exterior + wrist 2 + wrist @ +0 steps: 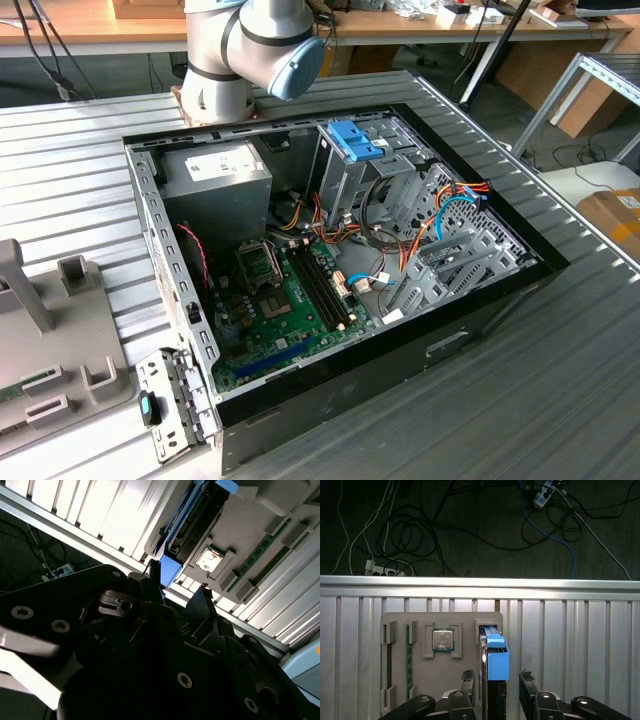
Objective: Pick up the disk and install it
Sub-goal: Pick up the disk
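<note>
**Claw spread astride the disk in its holder slot**

In the first wrist view the disk stands on edge in the end slot of the grey holder on the bench, with its blue frame uppermost. The claw is spread, one finger to each side of the disk, and both look clear of it. The disk's long axis runs along the slot, in line with the gap between the fingers and square to the bench's edge rail, so the fingers face its flat sides. Inward on the holder, the slot wall and the chip sit just beside the disk. On the holder's outer side there is bare ribbed bench.
</note>
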You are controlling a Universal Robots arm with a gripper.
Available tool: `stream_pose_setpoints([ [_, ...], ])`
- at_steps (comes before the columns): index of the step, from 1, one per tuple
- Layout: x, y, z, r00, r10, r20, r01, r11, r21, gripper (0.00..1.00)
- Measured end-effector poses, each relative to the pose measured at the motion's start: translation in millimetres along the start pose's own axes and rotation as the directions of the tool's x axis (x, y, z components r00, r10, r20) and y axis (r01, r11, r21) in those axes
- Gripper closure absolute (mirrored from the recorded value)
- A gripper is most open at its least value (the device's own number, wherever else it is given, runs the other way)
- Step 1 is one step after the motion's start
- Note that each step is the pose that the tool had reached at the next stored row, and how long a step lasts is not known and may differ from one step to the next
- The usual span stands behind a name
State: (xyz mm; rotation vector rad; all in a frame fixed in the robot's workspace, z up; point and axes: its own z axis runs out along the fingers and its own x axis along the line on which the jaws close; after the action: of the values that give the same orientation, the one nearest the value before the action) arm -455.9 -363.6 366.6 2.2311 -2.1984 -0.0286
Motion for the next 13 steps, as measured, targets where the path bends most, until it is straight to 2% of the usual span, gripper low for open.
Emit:
stream_pose_setpoints([
  [6,0.0,0.0,0.3,1.0,0.0,0.0,0.0,1.0,0.0001,0.51],
  [7,0.0,0.1,0.6,1.0,0.0,0.0001,0.0,1.0,0.0002,0.44],
  [10,0.0,0.1,5.1,1.0,0.0,0.0001,0.0,1.0,0.0004,0.44],
  [13,0.1,-0.1,14.5,1.0,0.0,0.0001,0.0,1.0,0.0005,0.44],
])
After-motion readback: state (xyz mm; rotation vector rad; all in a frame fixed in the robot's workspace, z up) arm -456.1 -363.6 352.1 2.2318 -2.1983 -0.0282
